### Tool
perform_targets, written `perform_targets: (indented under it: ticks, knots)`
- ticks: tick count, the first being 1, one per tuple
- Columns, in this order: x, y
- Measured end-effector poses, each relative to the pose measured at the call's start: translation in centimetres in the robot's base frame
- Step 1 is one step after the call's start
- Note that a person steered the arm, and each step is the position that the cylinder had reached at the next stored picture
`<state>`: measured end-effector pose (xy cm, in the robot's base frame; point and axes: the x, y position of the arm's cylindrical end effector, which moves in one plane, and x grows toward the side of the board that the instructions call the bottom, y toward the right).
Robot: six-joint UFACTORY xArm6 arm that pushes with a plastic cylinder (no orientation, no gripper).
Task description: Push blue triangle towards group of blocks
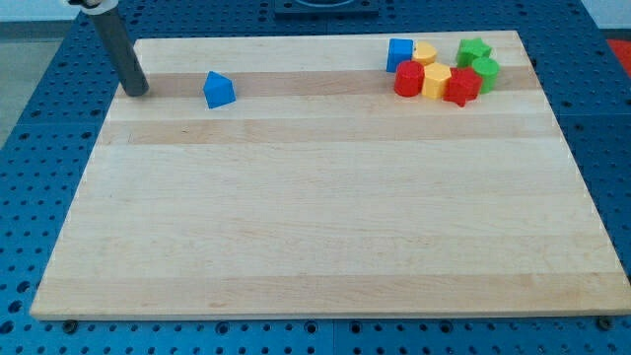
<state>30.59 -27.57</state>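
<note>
Near board (325, 217) top-left corner: my tip (136, 92), bare rod, no jaws, holding nothing. Blue triangle (219, 90) just to tip's right, apart, not touching. Group of blocks well right of triangle: blue cube (399, 54), yellow, red, green pieces clustered.

- Pale wooden board (325, 217), plank grain running left-right, fills most of the view.
- Blue perforated table (30, 128) surrounds it on all sides.
- Even, soft lighting.
</note>
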Motion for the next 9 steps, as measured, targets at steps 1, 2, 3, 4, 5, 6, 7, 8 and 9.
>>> perform_targets:
  ticks: [1, 2, 3, 4, 5, 6, 7, 8, 9]
  knots:
    - [0.0, -1.8]
    - [0.0, -1.8]
    - [0.0, -1.7]
    - [0.0, -0.9]
    - [0.5, 2.1]
    - [1.8, 7.4]
    - [1.1, 11.0]
    - [-1.1, 12.2]
    - [-1.2, 12.3]
